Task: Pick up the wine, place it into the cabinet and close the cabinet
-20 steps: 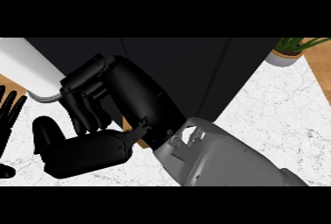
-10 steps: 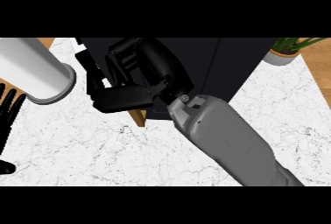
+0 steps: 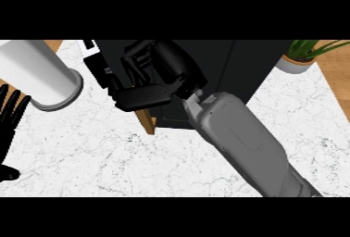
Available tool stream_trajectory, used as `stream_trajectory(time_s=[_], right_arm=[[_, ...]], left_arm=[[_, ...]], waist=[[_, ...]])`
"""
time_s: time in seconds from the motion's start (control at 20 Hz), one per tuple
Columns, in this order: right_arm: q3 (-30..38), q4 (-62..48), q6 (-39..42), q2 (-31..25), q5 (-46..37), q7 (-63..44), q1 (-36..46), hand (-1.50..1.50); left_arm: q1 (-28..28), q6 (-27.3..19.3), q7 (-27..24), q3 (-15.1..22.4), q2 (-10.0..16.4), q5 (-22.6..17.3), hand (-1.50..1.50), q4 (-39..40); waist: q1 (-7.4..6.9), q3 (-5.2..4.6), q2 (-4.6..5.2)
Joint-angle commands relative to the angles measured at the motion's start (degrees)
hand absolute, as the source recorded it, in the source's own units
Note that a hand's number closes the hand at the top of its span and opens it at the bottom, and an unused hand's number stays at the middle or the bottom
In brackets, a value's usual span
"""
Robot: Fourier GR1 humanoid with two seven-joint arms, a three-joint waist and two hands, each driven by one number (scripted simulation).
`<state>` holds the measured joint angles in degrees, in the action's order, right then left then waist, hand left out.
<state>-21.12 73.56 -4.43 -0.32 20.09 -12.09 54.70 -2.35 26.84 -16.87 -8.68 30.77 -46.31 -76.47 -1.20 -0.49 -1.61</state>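
Step in hand, by my reading: placing the wine into the cabinet [image 3: 226,65], or the changeover from placing to closing.

My right hand [image 3: 153,76] sits at the cabinet's front left corner, over the opening. Its forearm runs in from below and right of the cabinet. I cannot tell whether that hand is clamped on anything, because it is black against the black cabinet.

The wine is not visible. I judge it is either hidden under the right hand or already inside the cabinet.

The door [image 3: 147,121] stands open. Its wooden edge projects from the cabinet's front, just below the right hand.

My left hand [image 3: 9,111] rests spread and empty well left of the cabinet, near the white cylinder [image 3: 37,74].

Next move calls for:
- Confirm the wine is seated inside and released.
- Draw the right hand clear of the opening.
- Bring it round the door's outer face and swing the door shut.

Risk: catching the door edge on withdrawal.
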Motion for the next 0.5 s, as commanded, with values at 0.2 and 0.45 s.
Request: stream_trajectory(time_s=[0.2, 0.45], right_arm=[[6.95, -11.58, 1.27, -5.16, -1.82, 4.2, 2.09, 1.5], [6.9, -11.93, 3.94, -5.89, -1.37, 6.15, 0.81, 1.5]], left_arm=[[0.26, 1.77, 0.36, 0.14, 0.07, 0.18, -1.5, -0.67], [-1.31, 0.24, 1.12, 0.53, -1.0, 0.3, -1.5, -0.31]], waist=[[-0.63, 0.45, 2.18], [-0.04, 0.49, 2.19]])
